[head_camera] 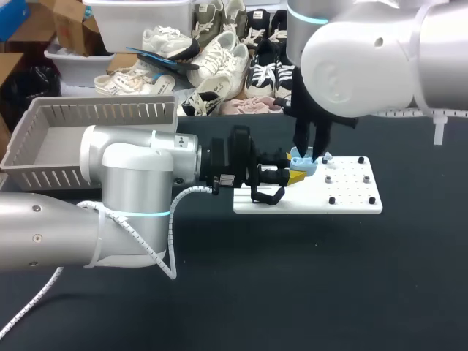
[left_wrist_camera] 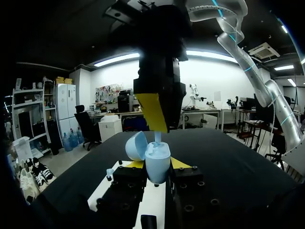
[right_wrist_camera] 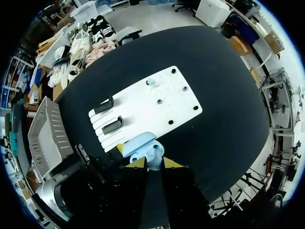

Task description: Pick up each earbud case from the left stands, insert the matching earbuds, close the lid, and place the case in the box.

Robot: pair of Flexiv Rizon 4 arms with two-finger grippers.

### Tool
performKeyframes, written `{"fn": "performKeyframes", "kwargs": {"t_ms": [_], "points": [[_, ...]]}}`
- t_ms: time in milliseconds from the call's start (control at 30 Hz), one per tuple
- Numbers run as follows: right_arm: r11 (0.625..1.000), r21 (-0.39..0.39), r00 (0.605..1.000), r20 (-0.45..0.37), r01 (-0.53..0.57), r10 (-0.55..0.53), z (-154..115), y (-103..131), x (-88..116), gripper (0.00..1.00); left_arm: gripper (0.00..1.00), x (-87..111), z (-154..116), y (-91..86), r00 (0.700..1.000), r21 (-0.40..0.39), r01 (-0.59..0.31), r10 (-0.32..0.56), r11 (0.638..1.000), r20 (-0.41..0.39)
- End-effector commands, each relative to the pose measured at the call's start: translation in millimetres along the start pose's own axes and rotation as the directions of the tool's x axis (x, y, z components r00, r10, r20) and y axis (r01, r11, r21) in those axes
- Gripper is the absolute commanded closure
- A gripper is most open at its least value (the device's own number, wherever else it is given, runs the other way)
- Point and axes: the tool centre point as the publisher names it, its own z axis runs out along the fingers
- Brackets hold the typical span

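Head view, item 1: tabletop (head_camera: pixel 329 278), black, carrying a white board (head_camera: pixel 355 199) and, well to the board's left, a grey slatted box (head_camera: pixel 44 142).

Item 2: earbud case (head_camera: pixel 301 162), pale blue, lid swung open. It is held off the board's surface, above the board's left half, and is well apart from the box.

Item 3: left gripper (head_camera: pixel 296 174), reaching in level from the left. Left wrist view shows its two yellow tips pressed against opposite sides of the case body, standing only as far apart as the case is wide. The case stands upright between them with the lid hinged back to one side.

Item 4: right gripper (head_camera: pixel 311 155), coming down from above and pointing straight at the open case, just over its mouth. Left wrist view shows a thin pale piece (left_wrist_camera: pixel 157 137) between this gripper and the case. Whether the gripper grips that piece cannot be told, but it is open only a little. Right wrist view places the case directly ahead of it.

Item 5: two black stands (right_wrist_camera: pixel 104 106), side by side at one end of the board, seen in the right wrist view; nothing sits on them.

Item 6: small pale blue earbud (right_wrist_camera: pixel 151 82), seated near the board's far edge, apart from the stands. Several dark pegs dot the remainder of the board.
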Motion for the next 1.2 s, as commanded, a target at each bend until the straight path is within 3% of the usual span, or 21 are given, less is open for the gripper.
{"fn": "performKeyframes", "kwargs": {"t_ms": [33, 1200], "points": [[1.0, 0.001, 1.0, -0.001, -0.001, 0.001, 0.9, 0.7, -0.3, 1.0, 1.0, 1.2, 0.0, 0.4, 1.0, 0.0, -0.001, 0.001, 1.0, 0.003], [1.0, 0.004, 1.0, -0.01, 0.001, -0.001, 4.0, 0.4, 1.9, 1.0, 1.0, 1.2, 0.0, 0.4, 1.0, 0.0, -0.001, 0.001, 1.0, 0.003]]}}
